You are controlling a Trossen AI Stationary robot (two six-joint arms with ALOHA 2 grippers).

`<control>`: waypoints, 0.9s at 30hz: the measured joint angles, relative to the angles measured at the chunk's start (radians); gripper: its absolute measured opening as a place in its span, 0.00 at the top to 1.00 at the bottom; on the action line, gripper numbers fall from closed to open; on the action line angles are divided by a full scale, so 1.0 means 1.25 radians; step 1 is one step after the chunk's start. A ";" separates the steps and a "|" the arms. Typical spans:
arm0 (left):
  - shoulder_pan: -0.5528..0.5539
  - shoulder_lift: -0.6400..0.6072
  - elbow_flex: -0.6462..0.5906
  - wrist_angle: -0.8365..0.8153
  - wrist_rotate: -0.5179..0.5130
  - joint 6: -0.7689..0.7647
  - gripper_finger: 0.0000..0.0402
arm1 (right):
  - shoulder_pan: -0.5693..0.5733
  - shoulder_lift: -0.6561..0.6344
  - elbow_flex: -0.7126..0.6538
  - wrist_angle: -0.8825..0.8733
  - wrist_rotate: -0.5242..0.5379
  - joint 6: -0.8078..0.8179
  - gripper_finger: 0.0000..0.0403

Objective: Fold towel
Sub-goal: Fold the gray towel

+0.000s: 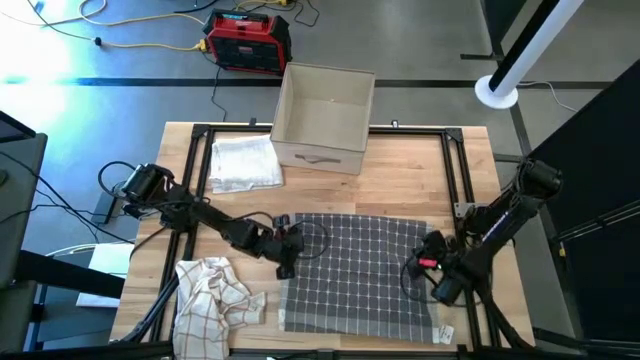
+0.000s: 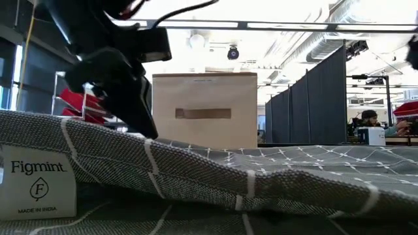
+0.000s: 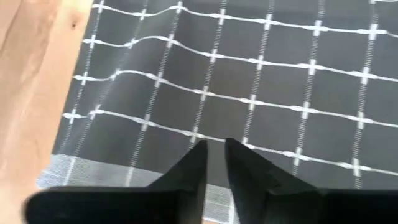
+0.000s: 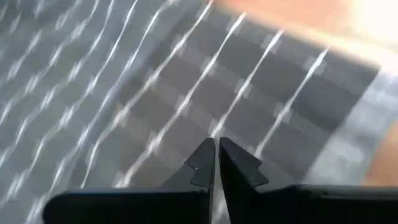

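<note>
A dark grey towel (image 1: 360, 270) with a white grid lies spread flat on the near middle of the table; its tag (image 2: 38, 179) shows up close in the low view. My left gripper (image 1: 287, 262) is at the towel's left edge, fingers slightly open, tips over the cloth just inside the pale hem (image 3: 214, 149). My right gripper (image 1: 420, 268) is over the towel's right part, shut (image 4: 216, 148). My left gripper points slanting down at the towel just inside its left hem (image 3: 124, 168); I cannot tell whether the tips touch the cloth. My right gripper points down at the towel near its right edge (image 4: 323, 124); I cannot tell whether it touches either.
A cardboard box (image 1: 322, 118) stands at the far middle. A folded white cloth (image 1: 243, 163) lies at the far left, a crumpled checked cloth (image 1: 215, 295) at the near left. Dark frame rails (image 1: 196, 170) run along the table's sides.
</note>
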 joint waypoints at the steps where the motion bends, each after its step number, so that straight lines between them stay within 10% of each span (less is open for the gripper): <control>1: 0.006 0.000 -0.006 0.008 0.008 0.000 0.96 | -0.019 0.000 -0.016 0.013 0.023 0.001 0.98; 16: 0.016 -0.004 -0.214 0.244 0.041 -0.106 1.00 | -0.146 0.002 -0.159 0.077 0.025 -0.004 1.00; 27: 0.027 -0.072 -0.224 0.150 0.024 -0.142 1.00 | -0.177 0.002 -0.127 -0.078 0.103 -0.013 1.00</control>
